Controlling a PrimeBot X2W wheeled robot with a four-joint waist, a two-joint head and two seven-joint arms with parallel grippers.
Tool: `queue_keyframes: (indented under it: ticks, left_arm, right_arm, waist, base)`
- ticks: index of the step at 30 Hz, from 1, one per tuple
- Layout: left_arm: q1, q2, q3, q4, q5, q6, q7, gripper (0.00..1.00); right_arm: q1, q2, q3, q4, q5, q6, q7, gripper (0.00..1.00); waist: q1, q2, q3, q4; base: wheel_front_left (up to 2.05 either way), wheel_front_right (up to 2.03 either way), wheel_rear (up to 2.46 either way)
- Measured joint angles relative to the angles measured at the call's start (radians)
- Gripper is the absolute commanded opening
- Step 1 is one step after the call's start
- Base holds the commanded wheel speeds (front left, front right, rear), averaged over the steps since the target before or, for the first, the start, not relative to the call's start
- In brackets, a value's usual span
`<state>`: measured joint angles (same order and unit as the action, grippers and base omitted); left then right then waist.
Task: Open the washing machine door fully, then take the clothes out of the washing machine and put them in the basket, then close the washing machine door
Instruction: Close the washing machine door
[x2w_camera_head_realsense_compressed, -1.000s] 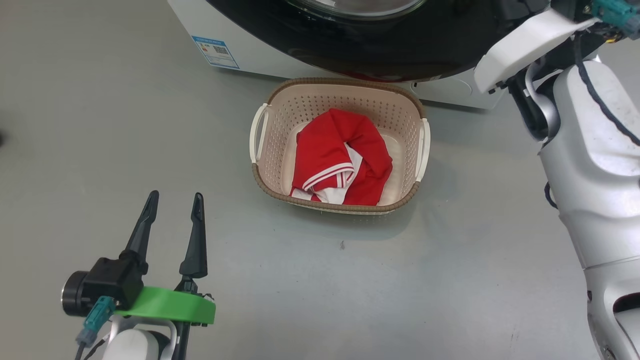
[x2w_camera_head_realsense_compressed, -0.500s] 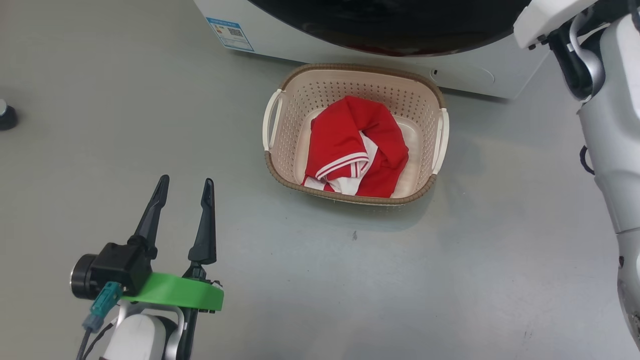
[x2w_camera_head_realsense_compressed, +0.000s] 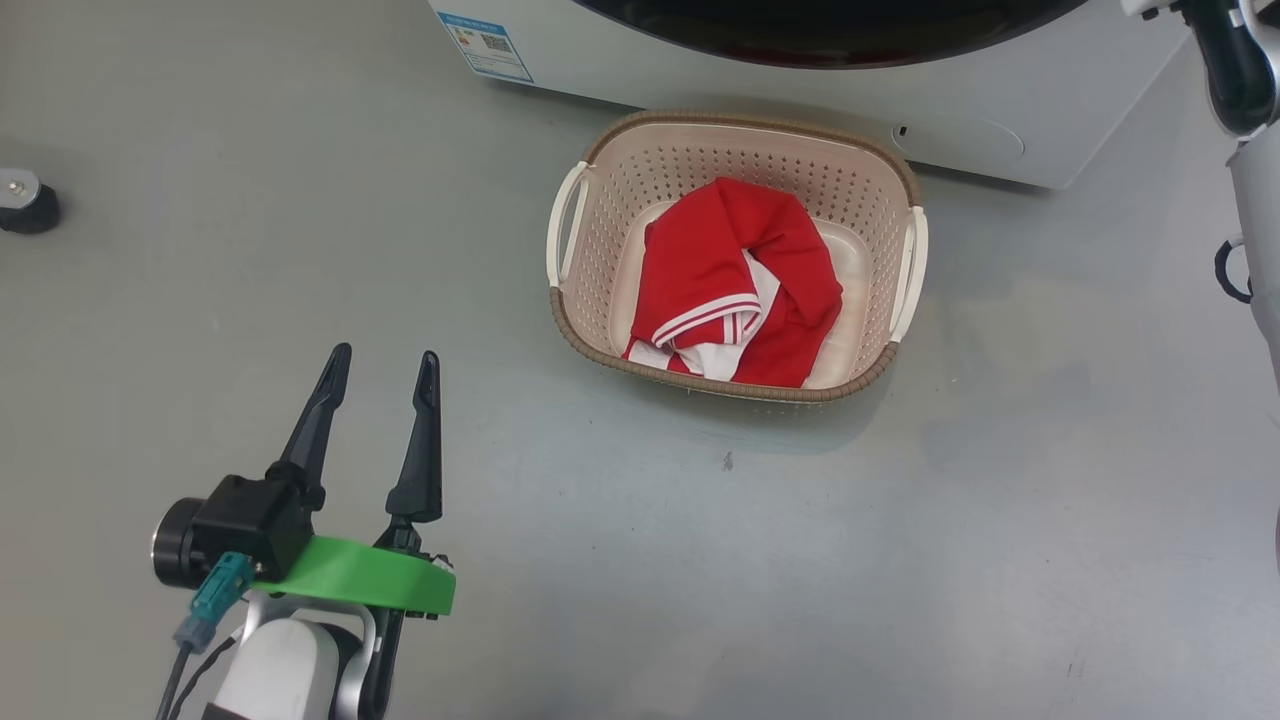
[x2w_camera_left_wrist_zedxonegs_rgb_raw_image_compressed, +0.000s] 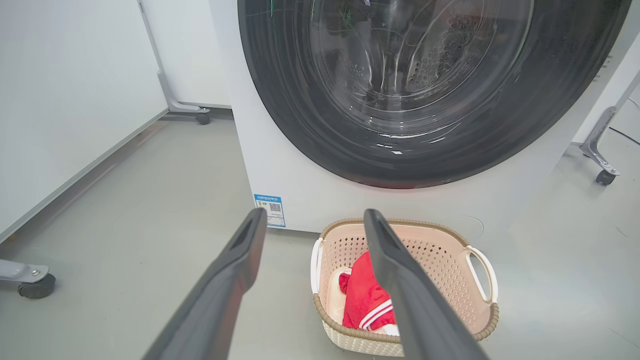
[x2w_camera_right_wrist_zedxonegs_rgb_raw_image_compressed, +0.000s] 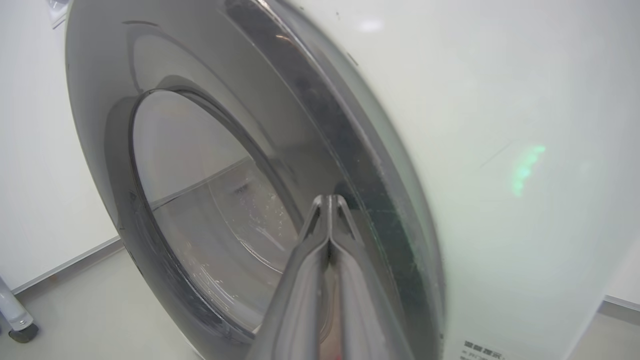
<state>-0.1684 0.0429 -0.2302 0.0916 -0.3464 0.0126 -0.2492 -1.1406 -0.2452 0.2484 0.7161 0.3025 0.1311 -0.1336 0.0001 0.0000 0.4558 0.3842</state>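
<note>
At the lower left of the head view, the left hand (x2w_camera_head_realsense_compressed: 386, 354) hangs over the bare floor with its fingers spread and nothing between them, well apart from the basket (x2w_camera_head_realsense_compressed: 742, 394), so it poses little risk of a knock. The likelier trouble lies further right, at the washing machine door (x2w_camera_left_wrist_zedxonegs_rgb_raw_image_compressed: 400, 165). From the left wrist view it sits flush against the washing machine (x2w_camera_head_realsense_compressed: 1050, 100), but the pictures cannot settle whether the latch has caught. In the right wrist view, the right hand (x2w_camera_right_wrist_zedxonegs_rgb_raw_image_compressed: 328, 199) has its fingers pressed together, empty, with their tips just at the door's glossy black rim. If the push is too light, or the tips skid off that slick curve, the door could spring outward above the basket, which stands just in front of the machine. As for containers, the basket rests on the floor to the right of the blue label (x2w_camera_head_realsense_compressed: 485, 45). It holds the clothes (x2w_camera_head_realsense_compressed: 720, 260) in a crumpled heap, wholly inside the rim. Behind the glass, the steel drum looks bare.
</note>
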Motion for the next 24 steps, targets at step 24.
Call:
queue_keyframes:
  ticks: [24]
  left_arm:
    - [-0.022, -0.004, 0.014, 0.014, 0.005, 0.0, -0.003, 1.0]
  right_arm:
    - [0.012, 0.042, 0.032, 0.099, 0.027, -0.001, -0.094, 0.0]
  waist:
    - [-0.0001, 0.0, -0.036, -0.037]
  base:
    - [0.0, 0.0, 0.0]
